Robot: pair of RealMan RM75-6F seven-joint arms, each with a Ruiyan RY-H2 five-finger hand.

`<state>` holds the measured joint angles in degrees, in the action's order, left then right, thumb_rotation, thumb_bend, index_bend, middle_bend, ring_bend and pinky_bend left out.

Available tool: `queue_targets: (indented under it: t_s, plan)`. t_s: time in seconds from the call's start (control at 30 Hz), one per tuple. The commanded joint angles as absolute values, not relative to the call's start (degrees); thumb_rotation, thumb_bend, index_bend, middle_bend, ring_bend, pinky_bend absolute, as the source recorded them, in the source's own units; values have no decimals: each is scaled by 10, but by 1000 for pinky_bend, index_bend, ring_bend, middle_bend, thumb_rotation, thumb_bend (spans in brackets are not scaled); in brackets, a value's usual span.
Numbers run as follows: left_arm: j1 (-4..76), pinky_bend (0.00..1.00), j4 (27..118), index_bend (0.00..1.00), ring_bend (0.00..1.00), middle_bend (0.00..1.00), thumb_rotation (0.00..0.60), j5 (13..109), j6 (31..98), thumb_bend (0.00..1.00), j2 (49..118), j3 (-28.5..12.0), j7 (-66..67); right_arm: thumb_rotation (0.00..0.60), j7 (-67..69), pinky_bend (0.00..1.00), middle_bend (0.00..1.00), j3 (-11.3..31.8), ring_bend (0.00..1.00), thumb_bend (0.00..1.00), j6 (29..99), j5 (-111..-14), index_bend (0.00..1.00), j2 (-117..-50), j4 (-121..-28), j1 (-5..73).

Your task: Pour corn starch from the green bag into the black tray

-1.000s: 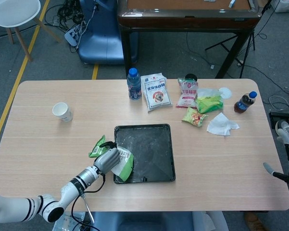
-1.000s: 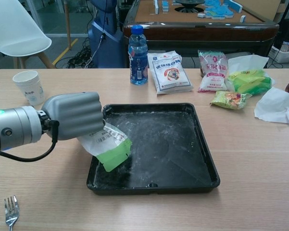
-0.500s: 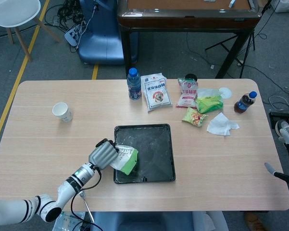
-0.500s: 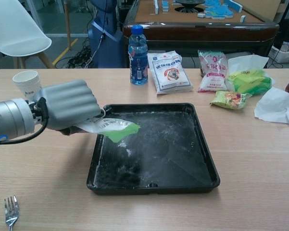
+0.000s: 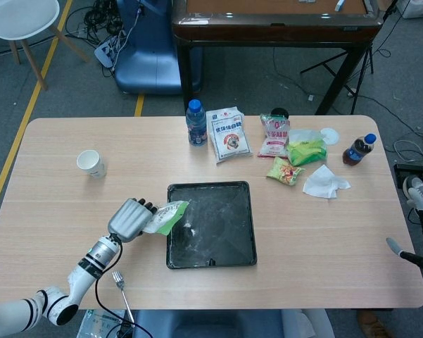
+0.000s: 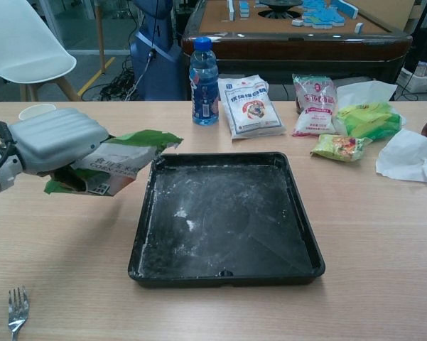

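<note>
Corn starch dusts the black tray [image 6: 227,213] thinly; left hand [image 6: 53,138] clamps the green bag [image 6: 121,160] beside it, pour seemingly done.

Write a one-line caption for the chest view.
Left hand holds green bag beside the starch-dusted black tray.

Wooden table [image 5: 70,204]: black tray [image 5: 246,239], fork [image 6: 15,309], probably snack packets [image 5: 285,171].

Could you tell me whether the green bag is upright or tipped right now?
Tipped: the green and white bag lies roughly sideways in the left hand, its green end toward the black tray.
</note>
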<state>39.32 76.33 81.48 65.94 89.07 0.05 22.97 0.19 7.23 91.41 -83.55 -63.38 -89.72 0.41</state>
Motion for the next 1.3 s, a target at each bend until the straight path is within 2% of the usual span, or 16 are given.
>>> queue_targets:
  t_s: [0.03, 0.33, 0.8, 1.0, 1.07, 1.17, 1.3]
  plan:
    - [364, 680, 720, 437, 486, 542, 600, 814, 678, 509, 911, -11, 134, 600, 2, 71, 272, 73, 30, 50, 912, -834, 103, -635, -896, 5]
    - [349, 679, 632, 430, 482, 533, 600, 827, 668, 460, 953, -12, -8, 600, 2, 71, 272, 74, 30, 51, 908, -832, 102, -638, -893, 7]
    - [348, 650, 521, 408, 445, 491, 600, 870, 674, 349, 1022, -5, -117, 600, 7, 71, 278, 74, 30, 50, 907, -828, 103, -644, -885, 6]
    - [347, 586, 523, 295, 357, 414, 600, 867, 660, 190, 1024, -6, -126, 600, 10, 71, 278, 75, 30, 50, 907, -826, 103, -645, -881, 6]
    - [346, 572, 533, 278, 346, 396, 600, 864, 656, 170, 1021, -9, -129, 600, 12, 71, 278, 76, 30, 50, 906, -826, 103, -645, -880, 6]
    - [346, 569, 556, 287, 344, 391, 600, 850, 639, 169, 1013, -15, -138, 600, 13, 71, 278, 76, 30, 50, 905, -826, 103, -647, -878, 7]
    - [346, 569, 580, 348, 361, 399, 600, 845, 625, 170, 1002, -17, -144, 600, 14, 71, 278, 76, 30, 51, 904, -826, 103, -648, -876, 8]
